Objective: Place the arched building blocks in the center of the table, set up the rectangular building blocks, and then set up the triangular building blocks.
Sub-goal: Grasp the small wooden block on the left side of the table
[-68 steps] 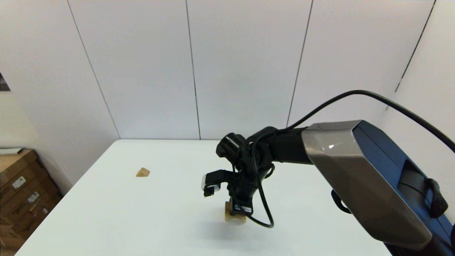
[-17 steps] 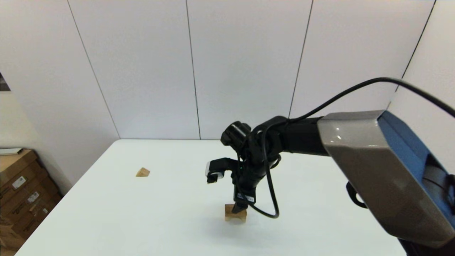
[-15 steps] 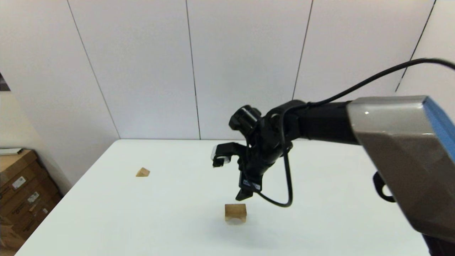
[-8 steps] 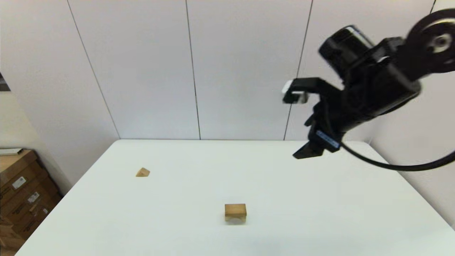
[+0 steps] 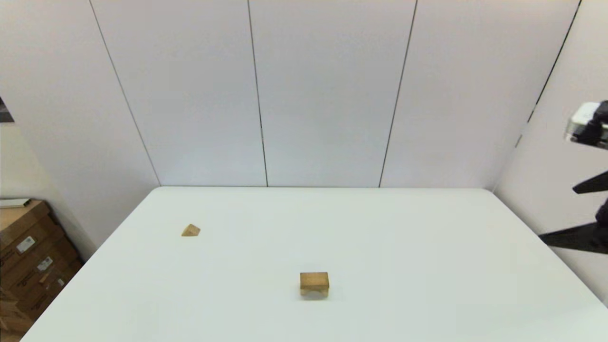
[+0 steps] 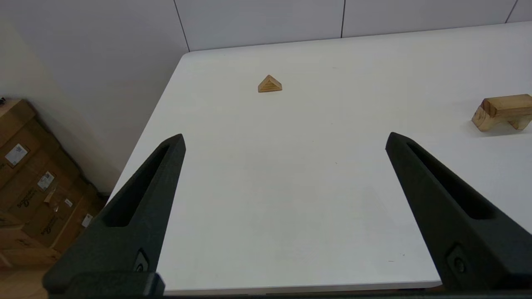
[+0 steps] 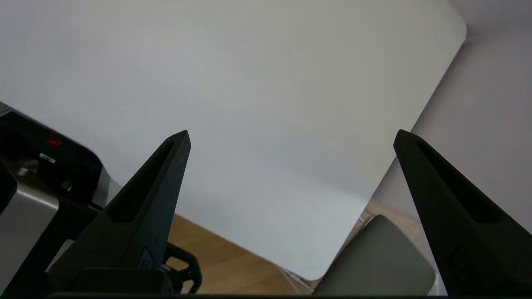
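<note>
Head view: seeing the arched building blocks (image 5: 314, 283) standing notch-down on the table (image 5: 403, 266), the triangular building blocks (image 5: 190, 230) lying well apart, left of and beyond the arch, and the right gripper (image 5: 556, 213) hanging far right of the arch, raised, jaws spread wide, gripping nothing. Finding the rectangular building blocks lying on top of the arch. Left wrist view: watching the left gripper (image 6: 284, 139) hovering well left of the arch (image 6: 503, 111), fingers fully apart and empty, wedge (image 6: 269, 84) ahead between them; risking a sweep across the arch on any reach past it, toppling or sliding it off centre, with narrow feet under the notch probably making it easy to tip. Right wrist view: showing only bare table (image 7: 249, 104) between the wide-open, empty right gripper (image 7: 291, 133), arch out of shot, so judging clearance blind on that side. Comparing with 4.5 s ago: right gripper no longer sitting down on the arch, now pulled up and away to its right; arch and wedge holding position.
</note>
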Available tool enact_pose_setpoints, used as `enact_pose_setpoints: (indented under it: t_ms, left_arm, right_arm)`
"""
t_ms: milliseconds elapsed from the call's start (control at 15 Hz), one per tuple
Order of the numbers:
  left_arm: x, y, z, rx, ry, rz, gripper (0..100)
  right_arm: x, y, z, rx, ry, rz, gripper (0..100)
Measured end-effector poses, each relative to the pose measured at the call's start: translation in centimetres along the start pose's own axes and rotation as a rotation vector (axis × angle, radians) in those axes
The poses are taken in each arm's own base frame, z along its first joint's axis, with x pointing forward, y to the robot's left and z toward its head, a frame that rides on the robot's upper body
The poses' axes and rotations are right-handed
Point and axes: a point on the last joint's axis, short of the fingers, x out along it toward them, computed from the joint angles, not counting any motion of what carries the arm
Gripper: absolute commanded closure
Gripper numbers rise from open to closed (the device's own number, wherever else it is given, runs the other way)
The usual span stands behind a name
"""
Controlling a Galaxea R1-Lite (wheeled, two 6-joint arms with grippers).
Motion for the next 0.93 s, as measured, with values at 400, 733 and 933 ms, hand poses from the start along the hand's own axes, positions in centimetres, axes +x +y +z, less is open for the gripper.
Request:
enact_pose_setpoints:
  t_ms: [400,733,933]
  left_arm:
    - [0.0,0.0,0.0,0.000,0.000,0.000,0]
    - [0.0,0.0,0.0,0.000,0.000,0.000,0]
    - [0.0,0.0,0.0,0.000,0.000,0.000,0]
  right_arm:
    - [-1.3,4.2,-7.4,0.026,-0.300,-0.186,0]
    - [-2.0,7.9,-13.5,0.113,-0.491,-0.288,0]
    - [-0.9,10.1,-17.0,0.177,-0.540,-0.310,0]
